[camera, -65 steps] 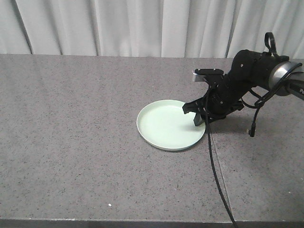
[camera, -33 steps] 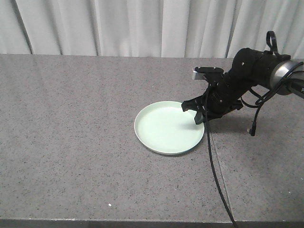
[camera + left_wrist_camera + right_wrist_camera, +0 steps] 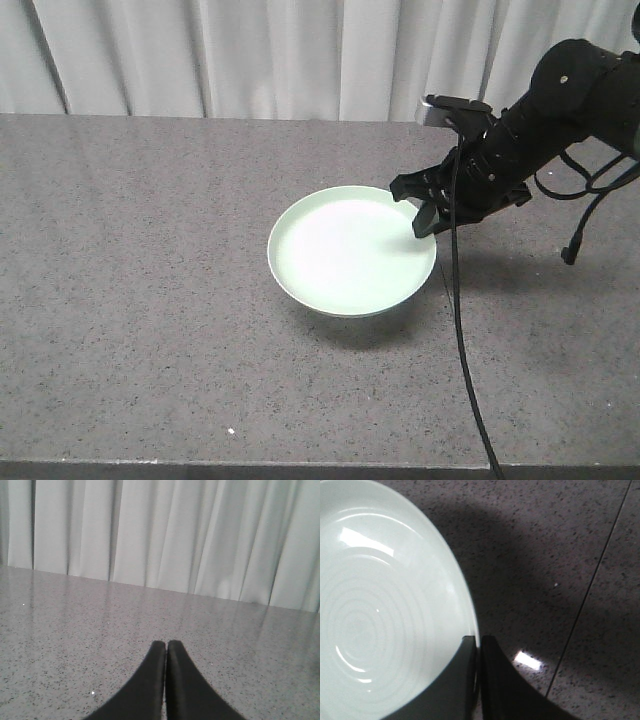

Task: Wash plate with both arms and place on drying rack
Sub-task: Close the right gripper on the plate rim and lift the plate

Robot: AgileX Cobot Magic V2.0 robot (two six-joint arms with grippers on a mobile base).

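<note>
The pale mint-green plate [image 3: 350, 250] hangs tilted above the grey counter, its shadow on the stone below it. My right gripper [image 3: 425, 218] is shut on the plate's right rim, the black arm [image 3: 560, 100] reaching in from the right. In the right wrist view the plate [image 3: 380, 610] fills the left side, and the right gripper [image 3: 478, 642] pinches its rim with one finger inside and one outside. My left gripper [image 3: 166, 645] is shut on nothing, pointing across bare counter toward the curtain. The drying rack is out of view.
A speckled grey stone counter [image 3: 150, 300] spans the scene, with a thin seam [image 3: 592, 585] to the right of the plate. A white curtain [image 3: 250, 50] hangs behind the far edge. A black cable [image 3: 465, 340] trails from the right arm to the front edge.
My right gripper has lifted the plate off the counter by its right rim and tipped it up. The arm has risen and drawn back a little to the right.
</note>
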